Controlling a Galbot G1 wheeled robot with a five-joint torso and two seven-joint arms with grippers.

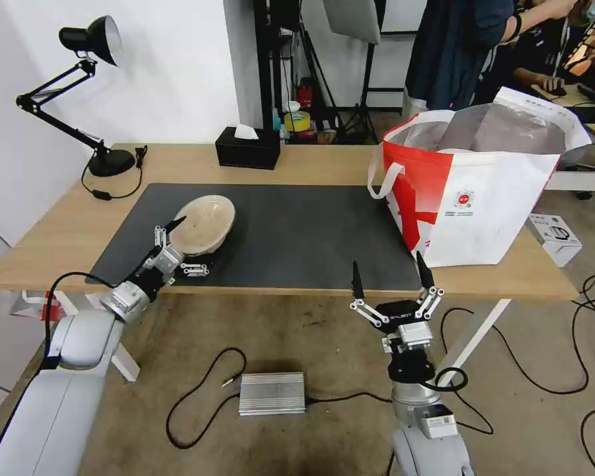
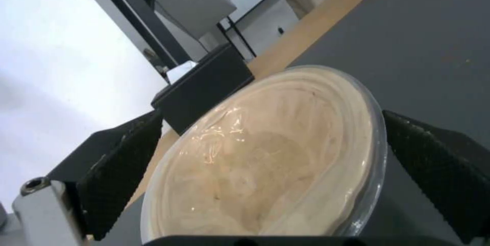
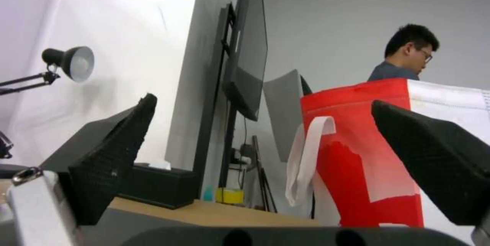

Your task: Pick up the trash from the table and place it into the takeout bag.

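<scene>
Head view shows you the table [image 1: 59, 231], a long light-wood desk with a dark mat [image 1: 297, 225], and on its right end the takeout bag [image 1: 476, 192] standing upright with its mouth open. On the left part of the mat lies the beige plastic bowl [image 1: 205, 221], the one piece of trash I can see on the desk; it looks tilted, with one edge raised.

Your left gripper [image 1: 178, 244] is at the near side of this bowl. In the left wrist view the fingers [image 2: 120, 165] are spread wide, one on each side of the bowl [image 2: 270, 154], and I cannot tell if they touch it. I judge the grasp is the step now. You should close slowly on the rim, because thin plastic probably bends or slips.

Your right gripper [image 1: 390, 277] waits at the near table edge, close to the bag, fingers spread and empty.
</scene>
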